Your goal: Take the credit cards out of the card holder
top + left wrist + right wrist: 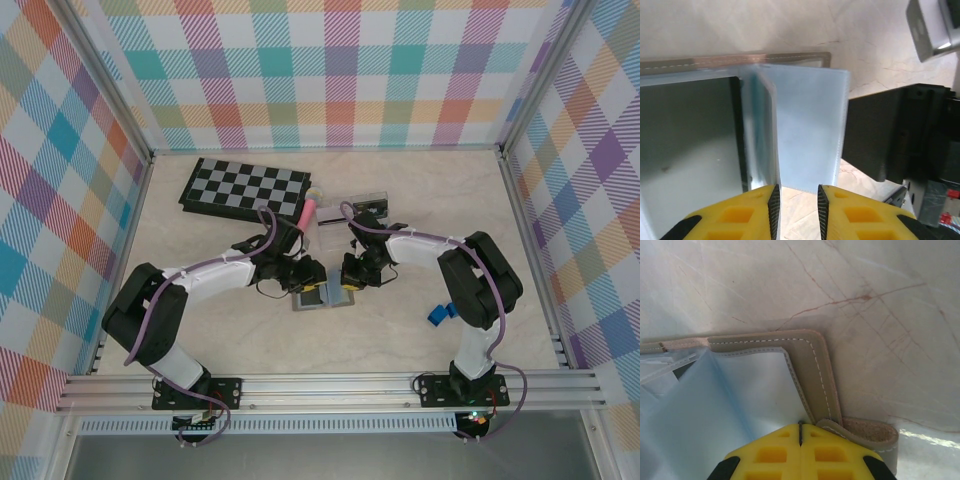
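At the card holder, our left pincer is a bit spread; our right pincer is pressed together.

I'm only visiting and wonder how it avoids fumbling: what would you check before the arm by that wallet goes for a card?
1. Card holder lying open on the table: ok.
2. Right gripper shut, tips at the holder's stitched edge beside the tab, apparently pinning it: ok.
3. Left gripper jaws apart, ready to close: ok.
4. Clear sleeve standing upright just ahead of the left gripper: ok.
5. Teal card lined up with the gap between the left jaws: not ok; it sits off to one side.
6. Room between the two grippers for pulling: cannot tell; they are close together.
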